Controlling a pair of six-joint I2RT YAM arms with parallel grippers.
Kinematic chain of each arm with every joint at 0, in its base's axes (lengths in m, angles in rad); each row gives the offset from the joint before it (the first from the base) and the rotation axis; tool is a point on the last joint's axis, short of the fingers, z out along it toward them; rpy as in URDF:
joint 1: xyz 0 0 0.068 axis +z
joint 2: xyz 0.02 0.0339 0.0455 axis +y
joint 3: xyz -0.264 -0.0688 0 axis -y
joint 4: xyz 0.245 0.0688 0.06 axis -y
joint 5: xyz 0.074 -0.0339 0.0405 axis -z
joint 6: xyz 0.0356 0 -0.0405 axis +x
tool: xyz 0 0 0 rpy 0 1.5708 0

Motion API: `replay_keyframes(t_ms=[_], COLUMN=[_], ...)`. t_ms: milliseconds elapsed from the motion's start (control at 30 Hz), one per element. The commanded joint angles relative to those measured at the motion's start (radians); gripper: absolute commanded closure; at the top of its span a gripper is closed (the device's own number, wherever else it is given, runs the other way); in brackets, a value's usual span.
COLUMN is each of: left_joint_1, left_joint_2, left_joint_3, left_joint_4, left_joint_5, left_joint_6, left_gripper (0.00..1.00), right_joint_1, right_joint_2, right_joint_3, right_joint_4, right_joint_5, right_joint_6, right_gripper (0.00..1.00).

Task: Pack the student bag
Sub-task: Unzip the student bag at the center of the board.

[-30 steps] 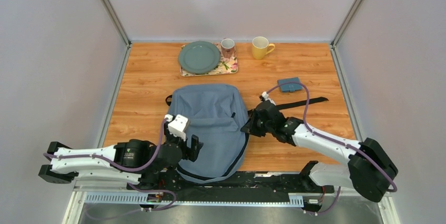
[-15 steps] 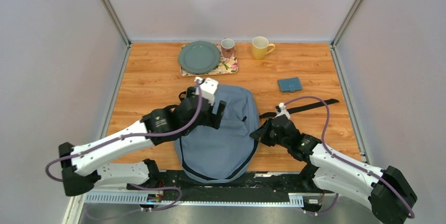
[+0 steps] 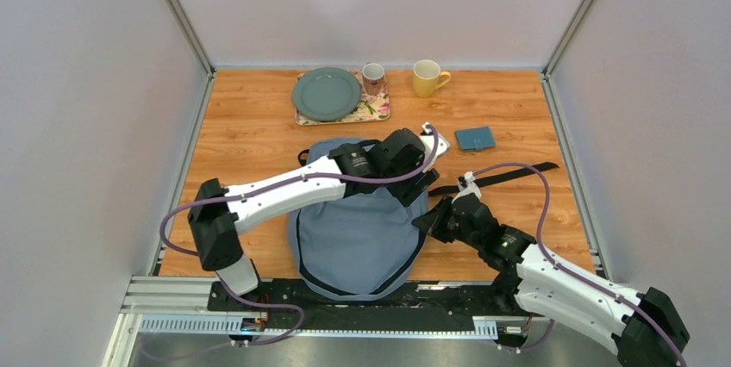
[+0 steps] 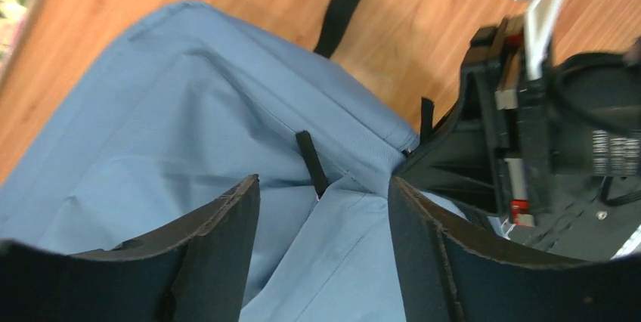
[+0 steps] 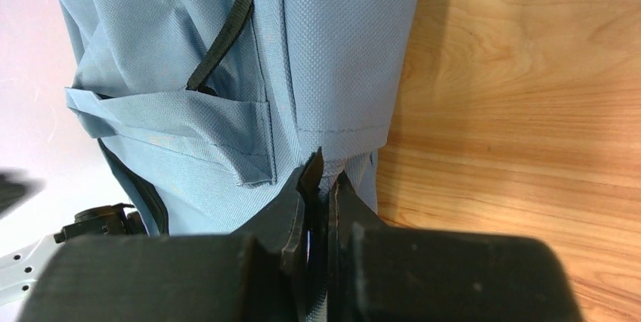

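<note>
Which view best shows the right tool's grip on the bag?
Right wrist: the right tool is seen close, jaws shut on the bag's side edge. The left wrist view shows that tool from the side, the contact unclear. The top view shows it small at the bag's right edge, grip unclear.

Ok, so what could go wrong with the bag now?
The right gripper pinches only a thin edge of the bag, so the fabric could slip out. The open left gripper hangs over a small black pull tab and might miss it. The two grippers are close and could bump.
</note>
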Motion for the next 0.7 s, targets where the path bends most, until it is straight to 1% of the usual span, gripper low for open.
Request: replay_keyframes(t_ms=[0, 133, 367, 500, 667], left_joint_1=[0.005, 0.005, 0.005, 0.005, 0.005], left_joint_2=[0.062, 0.074, 0.143, 0.171, 0.186], left_joint_3=[0.01, -0.051, -0.014, -0.022, -0.027], left_joint_4=[-0.041, 0.028, 0.005, 0.022, 0.048], left_joint_5=[0.083, 0.114, 0.113, 0.084, -0.008], left_joint_6=[0.058, 0.087, 0.096, 0.107, 0.116], left_gripper=[0.35, 0.36, 0.4, 0.41, 0.43], right_joint_1=[0.001, 0.0, 0.0, 0.0, 0.0], right_joint_2=[-0.04, -0.032, -0.032, -0.032, -0.035], right_joint_3=[0.008, 0.018, 0.021, 0.025, 0.031], right_joint_4=[0.006, 0.005, 0.002, -0.003, -0.007], right_joint_5=[0.055, 0.046, 0.046, 0.046, 0.049], right_joint_6=[0.011, 0.002, -0.003, -0.003, -0.007], right_gripper=[1.0, 1.0, 1.0, 1.0, 1.0])
